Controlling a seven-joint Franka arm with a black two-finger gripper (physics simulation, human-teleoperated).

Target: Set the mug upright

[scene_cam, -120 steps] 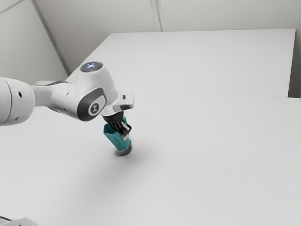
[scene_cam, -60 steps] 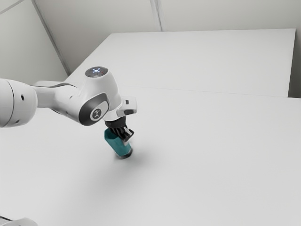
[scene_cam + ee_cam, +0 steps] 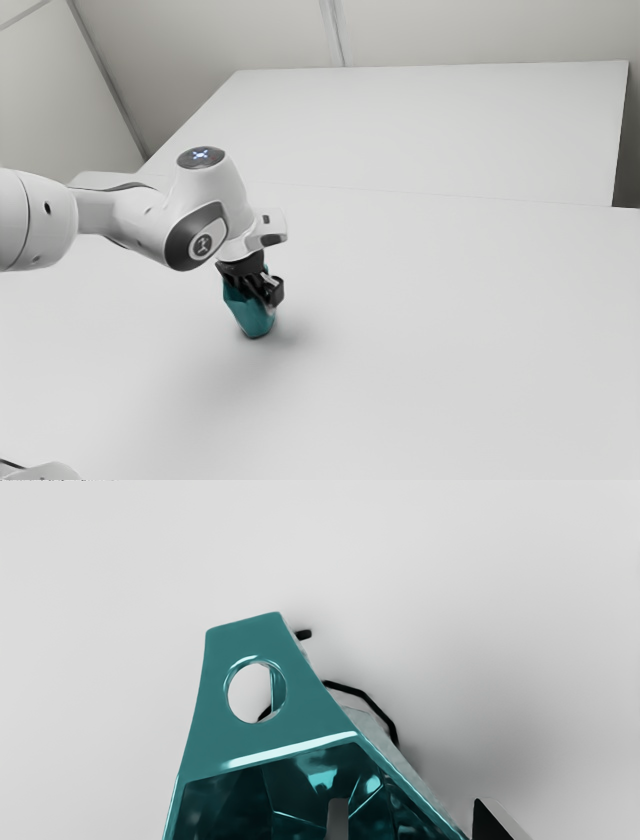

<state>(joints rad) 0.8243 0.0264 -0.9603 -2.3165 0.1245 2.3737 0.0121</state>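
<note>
So, going left to right in the exterior view: the white arm (image 3: 140, 215) reaches in from the left over the table (image 3: 450, 330), hand pitched down. Next up is the teal mug (image 3: 252, 315), which is on the tabletop, well in from the far edge and way closer to the far left corner than the far right one. Looks upright or close to it, mouth up, maybe a slight lean. Can't swear the base is flat on the table though.

Gripper (image 3: 407, 801) is right at the mug's rim, overlapping it. From the wrist view I'd call it released: one finger (image 3: 337, 822) is down inside the mouth, the other finger (image 3: 482, 825) is outside the wall, with visible space around both, so no pinch that I can see. The handle (image 3: 260, 635) sticks out past the rim, well clear of the outer finger.

My read: we're at the tail end, the letting-go bit. Next move is backing straight up, slow, keeping the fingers apart till the inside one clears the rim. Drift sideways and it could hook the wall and tip the thing over, lol.
</note>
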